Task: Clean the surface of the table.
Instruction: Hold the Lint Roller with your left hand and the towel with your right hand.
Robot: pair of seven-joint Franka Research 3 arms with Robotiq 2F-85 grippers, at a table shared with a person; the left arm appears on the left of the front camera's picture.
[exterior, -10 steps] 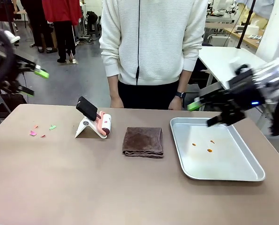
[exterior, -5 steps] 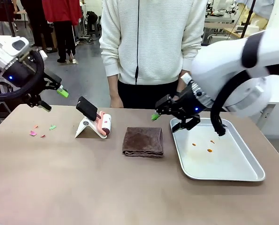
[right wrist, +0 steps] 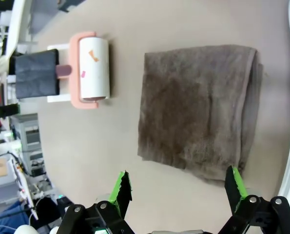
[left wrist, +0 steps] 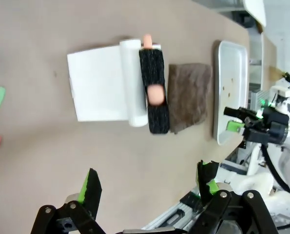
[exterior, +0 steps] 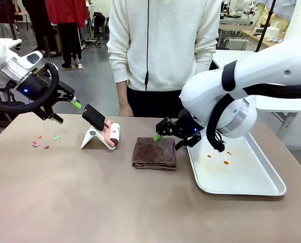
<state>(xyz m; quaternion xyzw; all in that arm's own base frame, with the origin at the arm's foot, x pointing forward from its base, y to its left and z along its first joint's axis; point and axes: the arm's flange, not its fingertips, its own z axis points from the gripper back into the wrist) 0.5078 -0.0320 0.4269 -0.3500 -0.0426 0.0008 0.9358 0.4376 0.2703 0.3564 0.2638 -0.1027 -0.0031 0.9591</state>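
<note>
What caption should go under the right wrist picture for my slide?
Open right gripper hovering above the folded brown cloth, with the lint roller beside it on the table.

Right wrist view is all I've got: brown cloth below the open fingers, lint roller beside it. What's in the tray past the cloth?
Observer: The silver tray holds a few small orange bits near its middle.
Operator: Any mess on the table itself?
Observer: Yes, pink and green scraps lie on the table, on the far side of the lint roller from the cloth.
Operator: And the other arm?
Observer: The left gripper hangs open in the air near the table's far edge, between the scraps and the lint roller.
</note>
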